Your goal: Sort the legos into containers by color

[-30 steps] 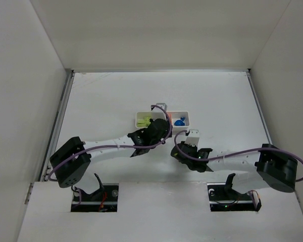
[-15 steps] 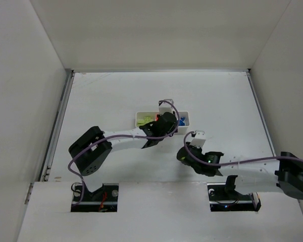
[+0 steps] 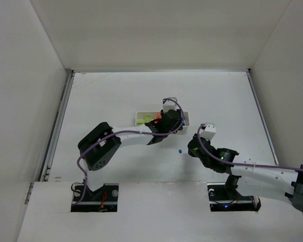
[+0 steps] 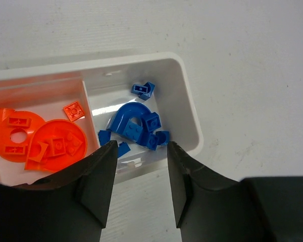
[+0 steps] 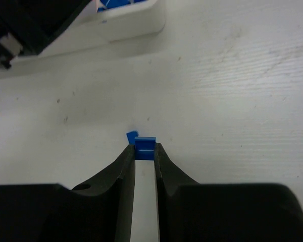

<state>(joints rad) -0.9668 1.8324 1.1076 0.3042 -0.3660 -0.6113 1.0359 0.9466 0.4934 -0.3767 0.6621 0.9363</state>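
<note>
The white tray (image 4: pixel 189 108) holds orange legos (image 4: pixel 55 143) in its middle compartment and blue legos (image 4: pixel 134 123) in its right one. My left gripper (image 4: pixel 140 146) stands open over the near wall of the blue compartment, with nothing between its fingers. In the top view the left gripper (image 3: pixel 174 121) covers the tray's (image 3: pixel 141 115) right end, and green legos (image 3: pixel 144 120) show at its left end. My right gripper (image 5: pixel 144 147) is shut on a small blue lego (image 5: pixel 145 142) low over the table. A second blue piece (image 5: pixel 132 136) sits just left of it.
The right gripper (image 3: pixel 184 150) is on open table, a short way in front of the tray's right corner (image 5: pixel 141 22). The left arm (image 3: pixel 131 135) stretches across the table's middle. White walls enclose the table on three sides.
The left gripper moved right along the tray to the blue compartment and opened. The right gripper shut on the blue lego and its arm swung right.
</note>
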